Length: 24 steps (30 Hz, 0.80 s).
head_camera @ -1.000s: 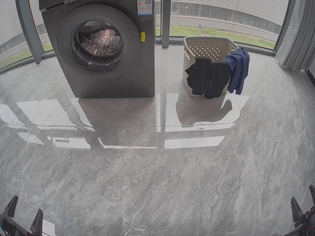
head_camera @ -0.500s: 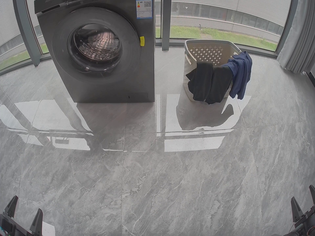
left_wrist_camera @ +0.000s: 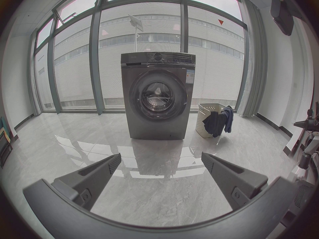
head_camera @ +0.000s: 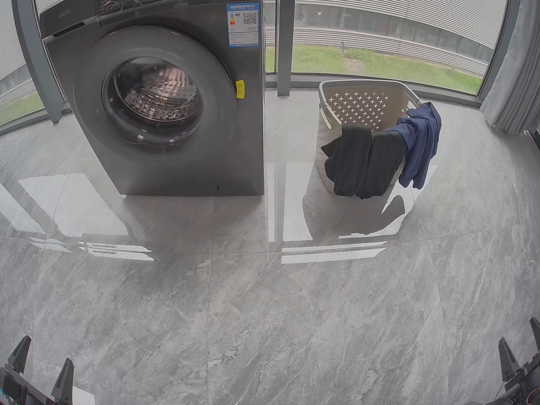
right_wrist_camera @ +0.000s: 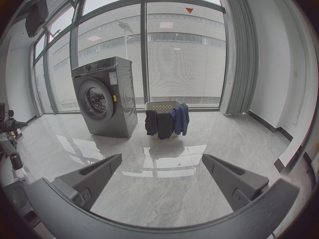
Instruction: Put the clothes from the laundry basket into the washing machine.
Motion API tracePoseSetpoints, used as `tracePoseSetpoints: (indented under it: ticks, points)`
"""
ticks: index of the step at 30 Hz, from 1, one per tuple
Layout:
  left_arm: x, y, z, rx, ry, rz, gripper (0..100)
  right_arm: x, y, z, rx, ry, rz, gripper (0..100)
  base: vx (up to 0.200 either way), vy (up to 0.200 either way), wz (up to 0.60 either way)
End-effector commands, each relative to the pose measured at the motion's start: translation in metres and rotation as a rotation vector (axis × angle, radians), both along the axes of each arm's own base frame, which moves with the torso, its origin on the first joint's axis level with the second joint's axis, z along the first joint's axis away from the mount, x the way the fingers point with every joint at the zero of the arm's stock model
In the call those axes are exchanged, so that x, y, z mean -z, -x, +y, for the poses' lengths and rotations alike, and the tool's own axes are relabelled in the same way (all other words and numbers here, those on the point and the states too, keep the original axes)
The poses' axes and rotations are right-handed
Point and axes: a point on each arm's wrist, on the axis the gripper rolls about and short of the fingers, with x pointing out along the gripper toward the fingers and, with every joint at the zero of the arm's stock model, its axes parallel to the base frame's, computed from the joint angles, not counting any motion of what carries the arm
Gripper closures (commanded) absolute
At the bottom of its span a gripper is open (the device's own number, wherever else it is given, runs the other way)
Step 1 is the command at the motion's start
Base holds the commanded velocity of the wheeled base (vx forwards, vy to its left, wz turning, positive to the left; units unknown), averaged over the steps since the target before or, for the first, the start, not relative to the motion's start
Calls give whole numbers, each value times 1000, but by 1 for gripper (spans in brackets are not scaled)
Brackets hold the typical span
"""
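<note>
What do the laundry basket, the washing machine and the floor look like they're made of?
Laundry basket: probably moulded plastic, matte cream, with star-shaped cut-outs in its walls.
Washing machine: likely painted sheet metal with a dark grey satin finish; the door window looks like glass or clear plastic.
Floor: glossy grey stone-look tile, marble-veined, with bright reflections and thin joints.

Dark grey metal front-loading washing machine (head_camera: 169,158): blue-and-white label (head_camera: 243,25), yellow tag (head_camera: 240,89). Cream plastic laundry basket (head_camera: 360,103): star-shaped perforation pattern. Black cloth garment (head_camera: 360,164). Navy blue cloth garment (head_camera: 423,139). Polished floor tiles (head_camera: 281,322): grey, pale veining. My left claw (left_wrist_camera: 161,157) and right claw (right_wrist_camera: 161,157): dark grey.
</note>
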Motion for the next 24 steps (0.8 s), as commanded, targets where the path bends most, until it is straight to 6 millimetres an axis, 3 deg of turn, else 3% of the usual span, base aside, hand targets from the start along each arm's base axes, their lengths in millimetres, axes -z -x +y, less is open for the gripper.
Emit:
tracePoseSetpoints:
  ticks: [1,8,24]
  points:
    - [5,0,0,-2,0,1,0,5,0,0,-2,0,1,0,0,0,-600]
    - [5,0,0,-4,3,1,0,5,0,0,-1,0,1,0,0,0,-86]
    - [5,0,0,-4,3,1,0,5,0,0,-1,0,1,0,0,-200,0]
